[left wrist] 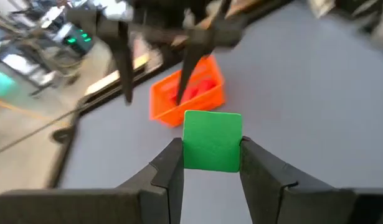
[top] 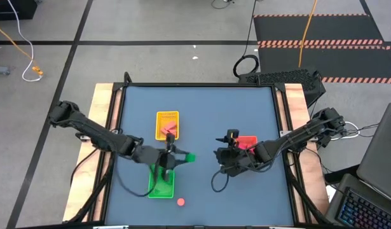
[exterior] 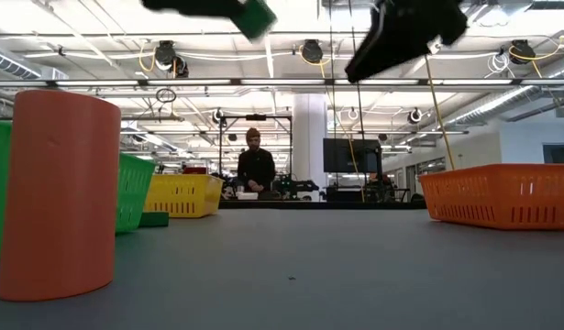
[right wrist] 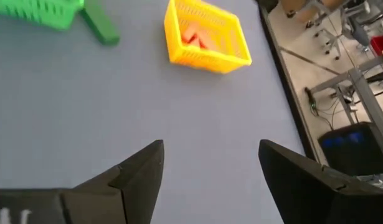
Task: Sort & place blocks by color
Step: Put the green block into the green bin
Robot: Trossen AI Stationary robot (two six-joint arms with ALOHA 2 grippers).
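Observation:
A green block hangs clear above the table with my left gripper shut on it, just right of the green tray. It also shows at the top of the low view as the green block. My right gripper stands open with nothing between its fingers, above the table beside the red tray, which has red blocks lying in it. The yellow tray holds salmon-pink blocks. A round salmon-pink block stands on end near the table's front edge. Another green block lies on the table beside the green tray. My left gripper pinches the green block by two opposite sides between its two fingers, at their free ends. The fingers come from the table's left, slanting a little downward. The block is lifted clear of the table, one flat face turned toward the wrist camera.
The three trays sit around the table's middle: yellow at the back, green at the front left, red at the right. My right arm reaches over the red tray. Bare blue table lies between the trays and along the far edge.

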